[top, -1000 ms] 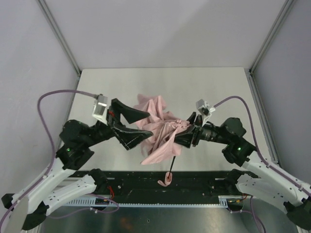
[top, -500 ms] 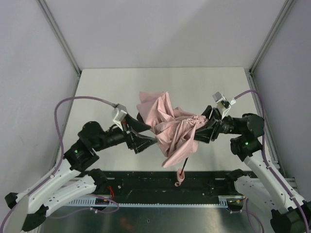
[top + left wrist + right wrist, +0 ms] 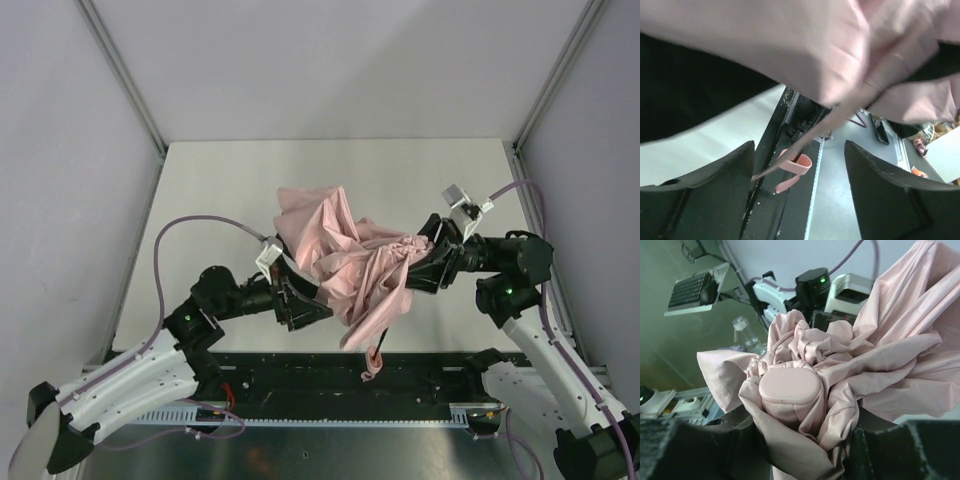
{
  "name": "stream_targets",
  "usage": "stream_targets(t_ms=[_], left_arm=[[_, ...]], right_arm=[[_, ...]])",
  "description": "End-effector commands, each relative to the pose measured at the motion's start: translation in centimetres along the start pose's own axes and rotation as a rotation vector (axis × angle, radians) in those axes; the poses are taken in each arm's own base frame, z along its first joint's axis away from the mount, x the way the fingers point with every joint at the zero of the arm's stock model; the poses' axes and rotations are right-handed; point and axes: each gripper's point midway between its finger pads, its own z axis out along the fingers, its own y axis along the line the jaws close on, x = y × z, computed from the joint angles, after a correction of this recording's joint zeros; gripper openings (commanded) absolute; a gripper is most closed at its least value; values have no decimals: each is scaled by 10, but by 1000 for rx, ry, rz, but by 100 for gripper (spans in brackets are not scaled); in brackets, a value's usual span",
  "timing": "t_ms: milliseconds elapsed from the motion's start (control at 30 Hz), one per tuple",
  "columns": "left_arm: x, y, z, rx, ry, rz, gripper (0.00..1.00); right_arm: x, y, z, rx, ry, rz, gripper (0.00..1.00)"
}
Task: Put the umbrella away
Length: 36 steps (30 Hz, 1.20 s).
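Observation:
The umbrella (image 3: 345, 255) is a bunched mass of pale pink fabric held above the table's middle. Its thin dark shaft slants down toward the near edge and ends in a small pink handle with a strap (image 3: 369, 369). My right gripper (image 3: 418, 268) is shut on the umbrella's top end; in the right wrist view its jaws (image 3: 800, 440) squeeze gathered fabric around the rounded pink cap (image 3: 790, 387). My left gripper (image 3: 308, 306) is open just under the fabric's left side. In the left wrist view, fabric (image 3: 790, 40) hangs overhead, and the shaft and strap loop (image 3: 796, 167) show between the fingers (image 3: 705, 190).
The white table (image 3: 220, 180) is walled by grey panels with metal frame posts at the back corners. A black rail (image 3: 290, 375) runs along the near edge between the arm bases, right below the handle.
The right arm has drawn the umbrella a little to the right. The left arm has swung right and toward the near edge, its open gripper now tucked under the fabric near the shaft.

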Motion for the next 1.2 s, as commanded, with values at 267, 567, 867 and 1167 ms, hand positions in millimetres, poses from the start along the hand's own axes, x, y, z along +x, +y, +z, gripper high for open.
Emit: stream_targets(t_ms=[267,567,867,1167], left_arm=[[-66,42,-51,-506,-43,288,1],[-138,57,-87,-816,-173,443,0],[-119,49,-54,-625,40,630,3],[-154,86,-103,-1043,-136,505,77]], right_arm=[[-37,-47,-22,351,-2,-138,0],[-16,-52,-33,414,128,-139,0],[-2,-46,-25,390,186,-123,0],[-19,-145,-87,1025,187,-99,0]])
